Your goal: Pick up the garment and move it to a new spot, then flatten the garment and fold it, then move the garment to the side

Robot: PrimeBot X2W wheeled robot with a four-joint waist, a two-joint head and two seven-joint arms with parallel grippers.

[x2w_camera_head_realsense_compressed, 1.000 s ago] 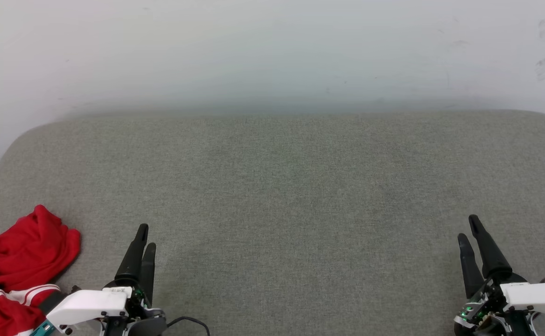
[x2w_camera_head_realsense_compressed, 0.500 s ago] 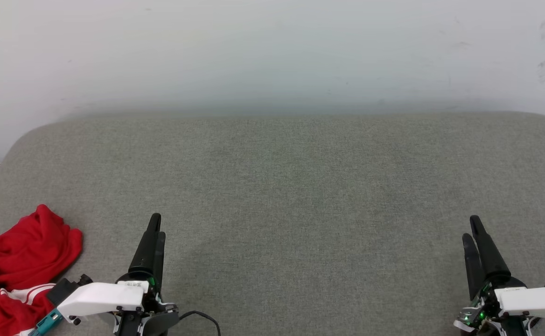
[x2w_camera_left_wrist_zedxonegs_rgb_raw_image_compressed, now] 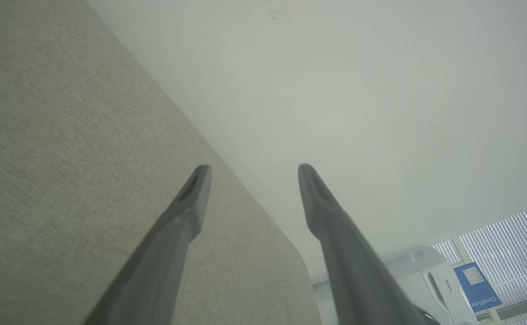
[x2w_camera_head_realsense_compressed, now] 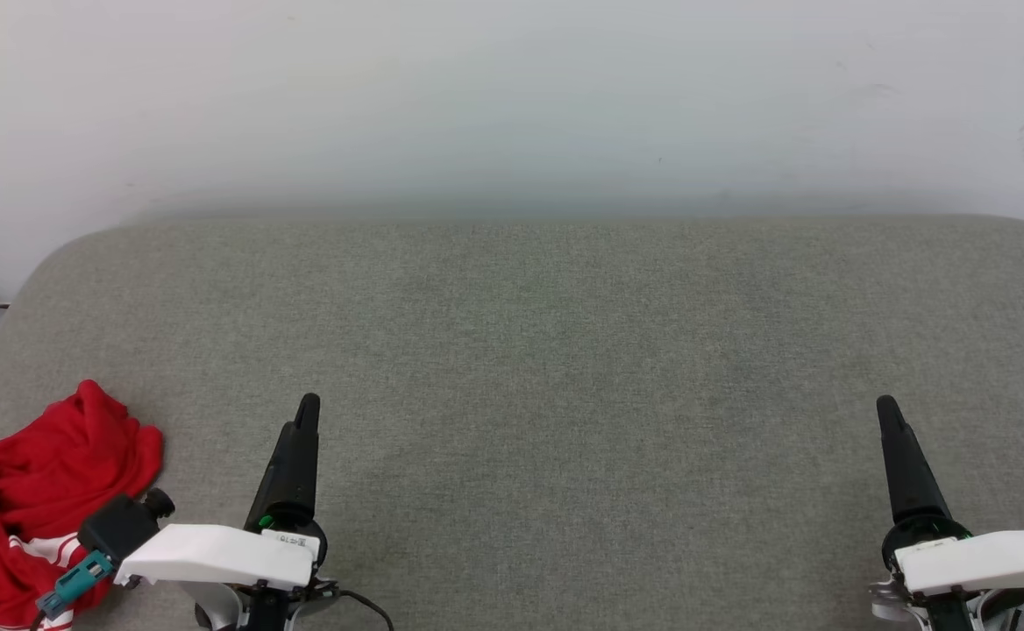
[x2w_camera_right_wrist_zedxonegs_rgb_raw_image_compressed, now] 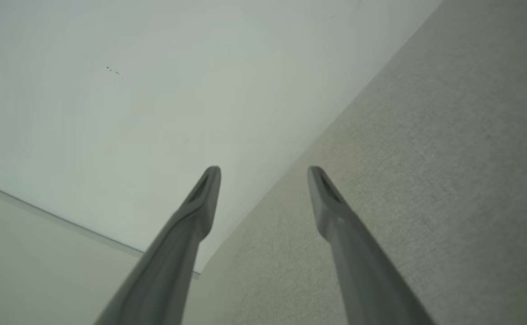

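Note:
The garment [x2w_camera_head_realsense_compressed: 47, 499], red with a bit of red-and-white striped trim, lies crumpled at the near left corner of the grey padded surface [x2w_camera_head_realsense_compressed: 547, 350]. My left gripper [x2w_camera_head_realsense_compressed: 306, 412] stands to its right, apart from it, fingers pointing away from me. In the left wrist view the left gripper [x2w_camera_left_wrist_zedxonegs_rgb_raw_image_compressed: 251, 171] is open with nothing between the fingers. My right gripper [x2w_camera_head_realsense_compressed: 887, 410] is at the near right, far from the garment. The right wrist view shows the right gripper [x2w_camera_right_wrist_zedxonegs_rgb_raw_image_compressed: 263, 174] open and empty above the grey surface.
A white wall [x2w_camera_head_realsense_compressed: 512, 96] rises directly behind the grey surface. The surface has rounded far corners. In the left wrist view a white appliance with a blue label [x2w_camera_left_wrist_zedxonegs_rgb_raw_image_compressed: 473, 282] and window blinds [x2w_camera_left_wrist_zedxonegs_rgb_raw_image_compressed: 511, 241] stand beyond the surface's end.
The left gripper has risen a little. Both grippers have rolled so their fingers now line up edge-on in the head view. The camera has tilted slightly.

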